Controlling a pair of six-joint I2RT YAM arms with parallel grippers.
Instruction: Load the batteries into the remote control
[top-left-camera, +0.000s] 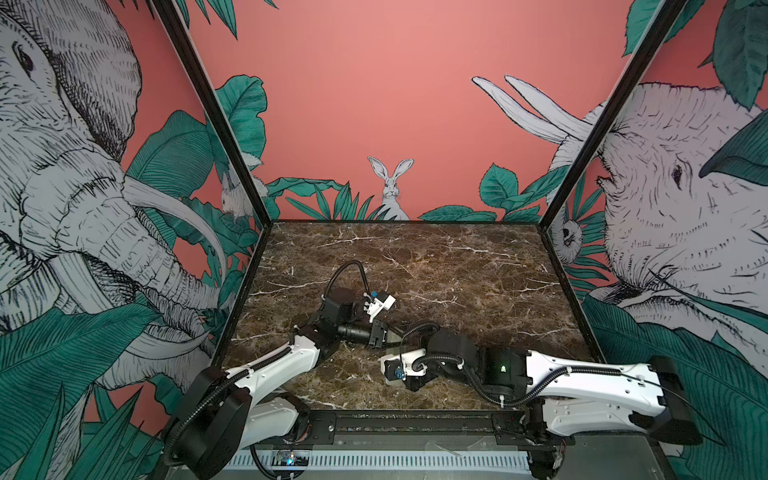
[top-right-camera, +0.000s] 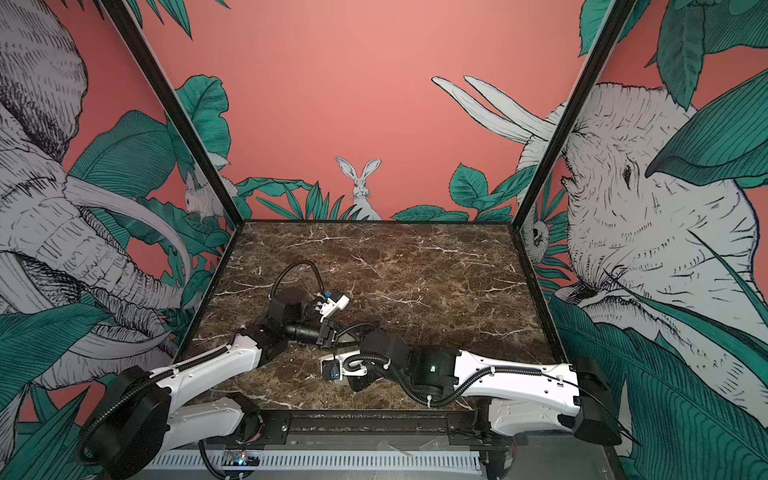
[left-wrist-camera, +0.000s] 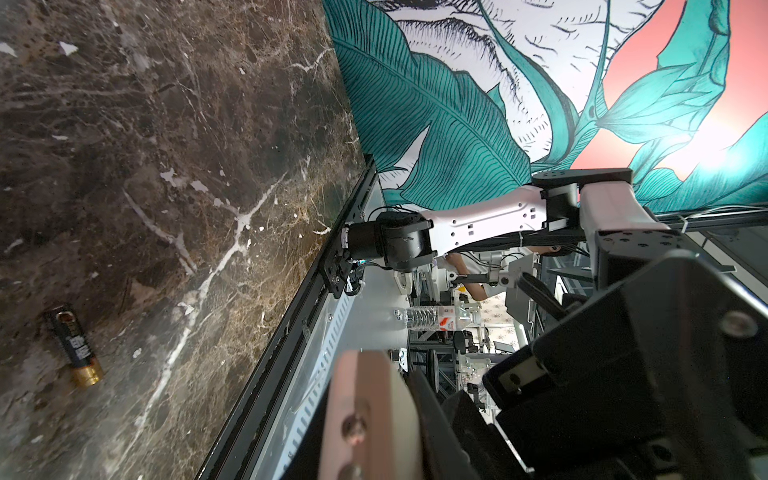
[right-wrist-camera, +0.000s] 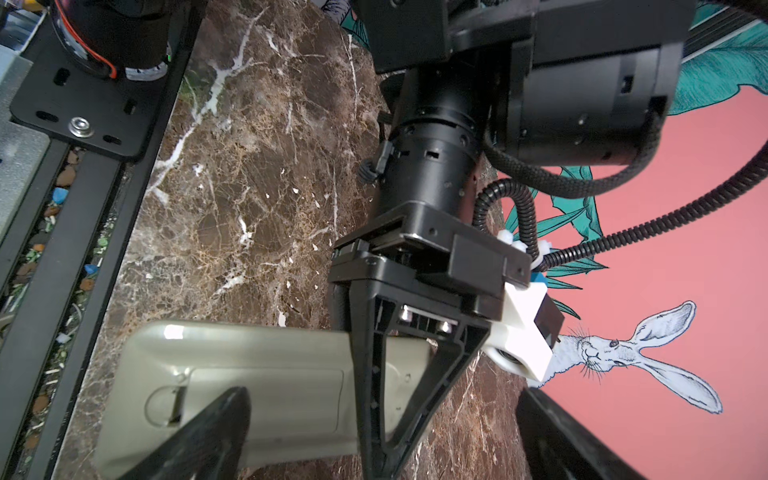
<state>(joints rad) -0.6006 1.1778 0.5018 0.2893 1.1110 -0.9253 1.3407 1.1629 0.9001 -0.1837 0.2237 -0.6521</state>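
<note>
A dark brown marble tabletop (top-left-camera: 436, 257) with white veins, seen in both top views (top-right-camera: 407, 257), carries one small black cylindrical battery (left-wrist-camera: 75, 345) with a gold end, lying on its side on bare stone. The greyish-beige plastic remote control (right-wrist-camera: 270, 374) does not touch the marble.

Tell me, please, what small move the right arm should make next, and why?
Probably press one of the open right fingers onto the latch of the battery cover and slide it off. The left fingers clamp the remote control back-up with the cover shut, and a battery lies on the table.
</note>
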